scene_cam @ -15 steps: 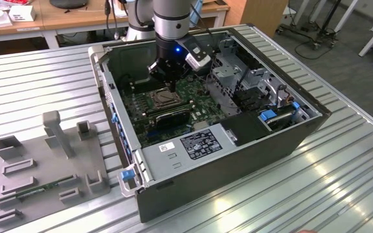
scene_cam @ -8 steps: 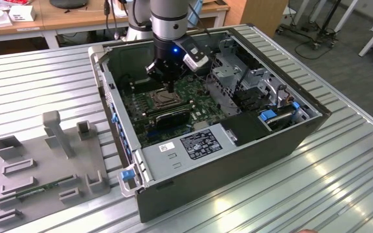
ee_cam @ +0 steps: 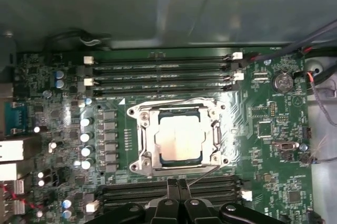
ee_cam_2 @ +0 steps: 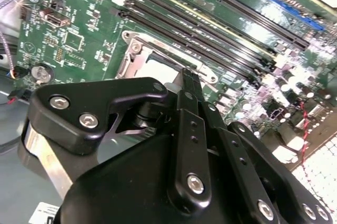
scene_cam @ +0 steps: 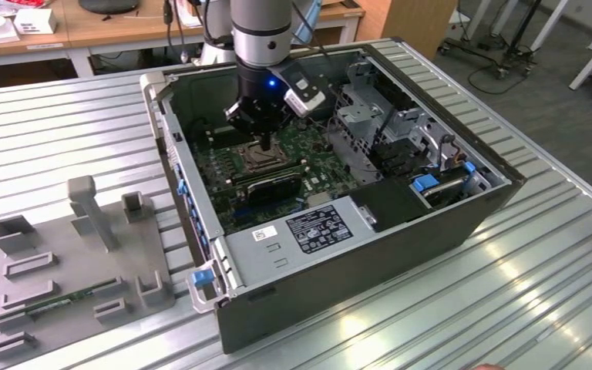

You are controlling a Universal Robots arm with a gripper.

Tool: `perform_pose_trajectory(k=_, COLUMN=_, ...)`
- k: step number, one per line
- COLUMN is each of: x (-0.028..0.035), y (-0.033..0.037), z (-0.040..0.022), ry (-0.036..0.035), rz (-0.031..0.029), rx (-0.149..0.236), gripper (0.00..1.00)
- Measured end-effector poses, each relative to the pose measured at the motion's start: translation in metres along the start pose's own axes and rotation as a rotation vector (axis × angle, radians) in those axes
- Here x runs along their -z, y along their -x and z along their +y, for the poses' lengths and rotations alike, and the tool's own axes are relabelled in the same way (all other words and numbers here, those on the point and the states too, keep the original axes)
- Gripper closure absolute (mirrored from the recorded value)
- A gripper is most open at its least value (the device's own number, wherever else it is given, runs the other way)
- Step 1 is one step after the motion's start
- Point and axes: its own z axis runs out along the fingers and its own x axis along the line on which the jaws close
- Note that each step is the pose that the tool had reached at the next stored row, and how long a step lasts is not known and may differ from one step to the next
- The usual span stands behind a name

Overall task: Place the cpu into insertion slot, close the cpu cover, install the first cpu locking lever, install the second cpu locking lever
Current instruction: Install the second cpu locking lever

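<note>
Silvery cpu (ee_cam: 180,138) in insertion slot (ee_cam: 142,153); cpu cover (ee_cam: 216,137) down.

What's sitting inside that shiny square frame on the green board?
The cpu, its pale silvery face showing through the cpu cover window. The insertion slot's contacts underneath are covered by the chip.

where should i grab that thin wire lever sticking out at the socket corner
Probably its free end: the thin silvery wire lever angles away from the square metal-rimmed socket toward the black gripper. Come from above, fingers across the wire; it is slim and long black memory slots crowd that side.
</note>
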Motion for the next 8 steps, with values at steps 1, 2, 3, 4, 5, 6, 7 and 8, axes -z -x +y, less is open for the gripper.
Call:
perform_pose_trajectory(k=1, x=0.0001, y=-0.0011, z=-0.0008, ry=0.0, rz=0.0, rx=0.0, gripper=0.89)
perform_pose_trajectory(k=2, x=0.0001, y=-0.0021, z=-0.0016, ry=0.0, rz=0.0, rx=0.0, gripper=0.89)
perform_pose_trajectory(k=3, x=0.0002, y=-0.003, z=-0.0023, ry=0.0, rz=0.0, rx=0.0, gripper=0.89)
perform_pose_trajectory(k=4, x=0.0002, y=-0.0037, z=-0.0028, ry=0.0001, rz=0.0, rx=0.0, gripper=0.89)
perform_pose_trajectory(k=5, x=0.0002, y=-0.0039, z=-0.003, ry=0.0001, rz=-0.0001, rx=0.0, gripper=0.89)
perform_pose_trajectory(k=6, x=0.0003, y=-0.004, z=-0.003, ry=0.0, rz=0.0, rx=0.0, gripper=0.89)
perform_pose_trajectory(k=7, x=0.0003, y=-0.004, z=-0.003, ry=0.0001, rz=0.0, rx=0.0, gripper=0.89)
perform_pose_trajectory(k=8, x=0.0003, y=-0.0041, z=-0.003, ry=0.0001, rz=0.0, rx=0.0, gripper=0.89)
